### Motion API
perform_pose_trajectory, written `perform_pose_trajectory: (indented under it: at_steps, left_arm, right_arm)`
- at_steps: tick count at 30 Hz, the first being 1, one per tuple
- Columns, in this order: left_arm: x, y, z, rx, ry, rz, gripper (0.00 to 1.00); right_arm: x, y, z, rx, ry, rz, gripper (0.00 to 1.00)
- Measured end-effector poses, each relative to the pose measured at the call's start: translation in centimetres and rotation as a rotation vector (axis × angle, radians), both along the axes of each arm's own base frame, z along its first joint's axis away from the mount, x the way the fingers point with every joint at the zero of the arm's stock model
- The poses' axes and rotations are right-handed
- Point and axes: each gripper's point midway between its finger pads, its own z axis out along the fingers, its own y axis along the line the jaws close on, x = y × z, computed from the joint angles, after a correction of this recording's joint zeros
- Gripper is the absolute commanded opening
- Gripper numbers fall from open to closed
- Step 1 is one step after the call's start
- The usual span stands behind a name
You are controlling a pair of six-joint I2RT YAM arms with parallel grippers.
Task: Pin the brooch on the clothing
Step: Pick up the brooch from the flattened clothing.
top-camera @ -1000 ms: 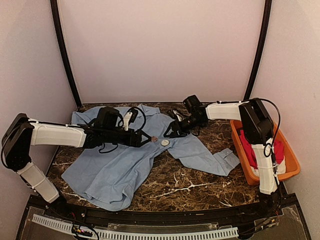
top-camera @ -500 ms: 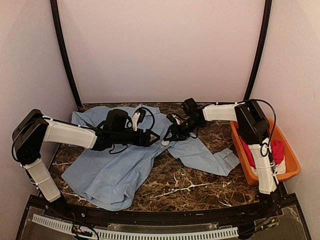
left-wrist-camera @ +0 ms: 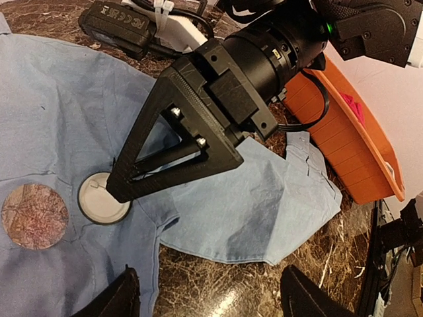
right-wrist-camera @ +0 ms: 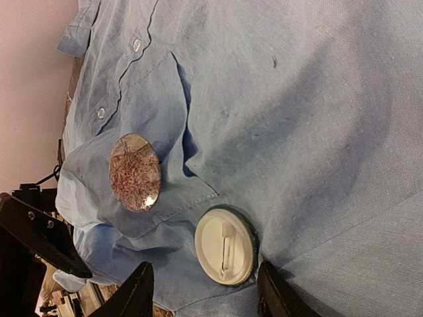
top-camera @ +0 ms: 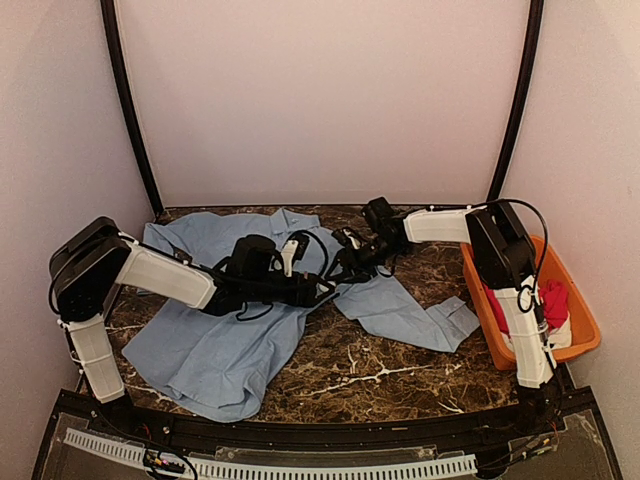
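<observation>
The clothing (top-camera: 215, 340) is a light blue shirt spread flat on the marble table. On it, face down, lies a round brooch (right-wrist-camera: 225, 246) with its white back and pin showing. In the left wrist view this brooch (left-wrist-camera: 100, 199) sits just under the right gripper's tip. A glossy brown-marbled round badge (right-wrist-camera: 134, 172) lies beside it near the button placket. My right gripper (right-wrist-camera: 205, 297) is open low over the shirt, its fingers either side of the white brooch. My left gripper (left-wrist-camera: 211, 300) is open close by, over the shirt's edge and bare marble, holding nothing. In the top view both grippers partly hide the brooch.
An orange bin (top-camera: 592, 322) holding a red garment (top-camera: 556, 296) stands at the table's right edge. The shirt's sleeve and cuff (top-camera: 450, 320) lie toward the bin. Tent walls and black poles close in the back and sides. The two grippers (top-camera: 330, 280) are nearly touching.
My left arm has reached to the right across the shirt until its gripper meets the right one. The right gripper has barely moved. The white brooch, visible from above before, is now partly covered.
</observation>
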Motion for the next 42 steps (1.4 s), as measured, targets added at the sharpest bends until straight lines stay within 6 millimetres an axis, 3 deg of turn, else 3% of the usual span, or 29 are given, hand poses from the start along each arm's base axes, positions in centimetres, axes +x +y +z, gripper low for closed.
perform_pose_trajectory:
  at_steps: [7,17,22,28,35,42]
  left_arm:
    - [0.7,-0.2,-2.7,0.017,0.056,0.053,0.52]
    - [4.0,-1.2,-1.9,0.039,0.069,0.165,0.30]
    - [4.0,-1.0,-4.1,0.071,0.132,0.187,0.17]
    - [3.1,0.0,-7.6,0.144,0.227,0.213,0.11]
    - [3.9,0.5,-7.8,0.171,0.230,0.273,0.06]
    - [5.6,-0.5,-7.8,0.168,0.222,0.300,0.05]
  right_arm:
    - [0.1,0.0,0.0,0.010,0.018,-0.014,0.51]
    - [0.2,-0.2,0.0,0.019,0.027,-0.022,0.50]
    - [0.4,-0.5,-0.1,0.040,0.038,-0.028,0.49]
    - [0.6,-0.8,-0.1,0.058,0.057,-0.038,0.49]
    - [0.6,-0.9,-0.1,0.060,0.065,-0.045,0.47]
    - [0.6,-0.8,-0.1,0.066,0.071,-0.051,0.47]
